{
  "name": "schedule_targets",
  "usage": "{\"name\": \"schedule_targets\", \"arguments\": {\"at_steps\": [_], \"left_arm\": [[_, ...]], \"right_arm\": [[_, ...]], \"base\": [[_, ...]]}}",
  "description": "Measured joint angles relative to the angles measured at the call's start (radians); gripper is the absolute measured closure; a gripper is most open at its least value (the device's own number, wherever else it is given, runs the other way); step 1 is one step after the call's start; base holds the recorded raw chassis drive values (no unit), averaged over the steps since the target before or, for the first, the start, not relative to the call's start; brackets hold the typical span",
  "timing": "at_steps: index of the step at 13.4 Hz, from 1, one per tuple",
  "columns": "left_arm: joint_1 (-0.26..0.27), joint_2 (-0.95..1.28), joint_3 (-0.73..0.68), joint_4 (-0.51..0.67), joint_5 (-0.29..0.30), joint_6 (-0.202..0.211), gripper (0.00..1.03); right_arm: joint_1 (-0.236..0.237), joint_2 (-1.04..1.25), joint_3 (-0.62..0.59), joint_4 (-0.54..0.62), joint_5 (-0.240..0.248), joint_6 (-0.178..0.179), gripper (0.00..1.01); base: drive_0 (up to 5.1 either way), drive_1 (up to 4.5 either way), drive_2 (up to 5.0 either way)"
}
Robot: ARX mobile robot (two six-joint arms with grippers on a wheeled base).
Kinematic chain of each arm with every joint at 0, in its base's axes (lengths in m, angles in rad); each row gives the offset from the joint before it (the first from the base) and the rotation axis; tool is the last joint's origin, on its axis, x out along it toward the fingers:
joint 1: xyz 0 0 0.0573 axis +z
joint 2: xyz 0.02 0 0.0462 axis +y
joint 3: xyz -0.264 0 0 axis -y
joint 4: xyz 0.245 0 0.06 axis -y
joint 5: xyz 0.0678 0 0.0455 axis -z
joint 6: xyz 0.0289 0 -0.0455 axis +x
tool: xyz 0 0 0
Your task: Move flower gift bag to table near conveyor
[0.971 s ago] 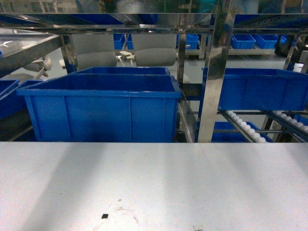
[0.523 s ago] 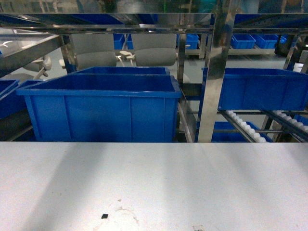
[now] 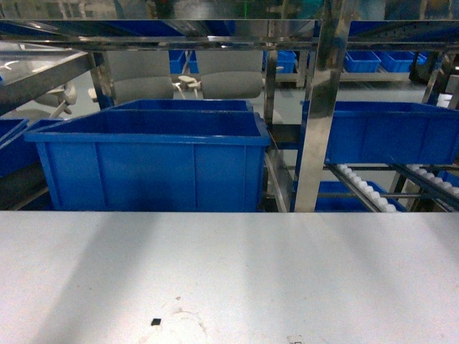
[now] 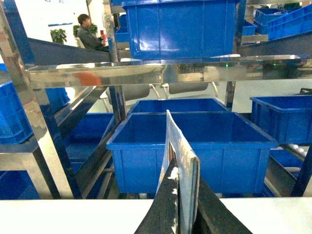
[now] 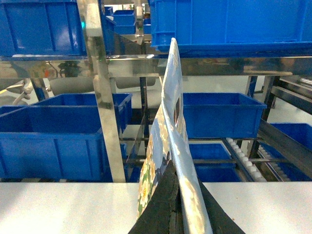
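Bag point(image 5: 170, 141): upright, long axis vertical, clamped at its lower edge in the right gripper point(image 5: 174, 204), above the table point(image 5: 58, 204); unseen from the head camera. Left gripper point(image 4: 184, 204): clamped on a second upright bag point(image 4: 181, 165). Ahead: blue bins point(image 3: 154, 161) and conveyor point(image 3: 366, 190) past the table's far edge.

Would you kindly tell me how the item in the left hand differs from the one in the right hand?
The flower gift bag in the right hand shows blurred pale blue and orange patches; the flat paper item in the left hand is edge-on, pale, print unreadable. The bag bows; the paper item stands straighter. Both are upright, pinched between fingers.
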Motion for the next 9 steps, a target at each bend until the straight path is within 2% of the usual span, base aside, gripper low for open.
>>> {"name": "schedule_targets", "arguments": {"at_steps": [2,4,7,9], "left_arm": [[0.000,0.000,0.000,0.000,0.000,0.000,1.01],[0.000,0.000,0.000,0.000,0.000,0.000,1.01],[0.000,0.000,0.000,0.000,0.000,0.000,1.01],[0.000,0.000,0.000,0.000,0.000,0.000,1.01]], "right_arm": [[0.016,0.034,0.000,0.029,0.007,0.000,0.99],[0.023,0.213,0.000,0.180,-0.002,-0.003,0.99],[-0.037,0.541,0.043,0.410,-0.065,-0.055,0.99],[-0.096,0.726,0.066,0.515,-0.126,-0.080,0.99]], "base": [[0.0,0.00,0.0],[0.0,0.00,0.0],[0.0,0.00,0.0],[0.0,0.00,0.0]]}}
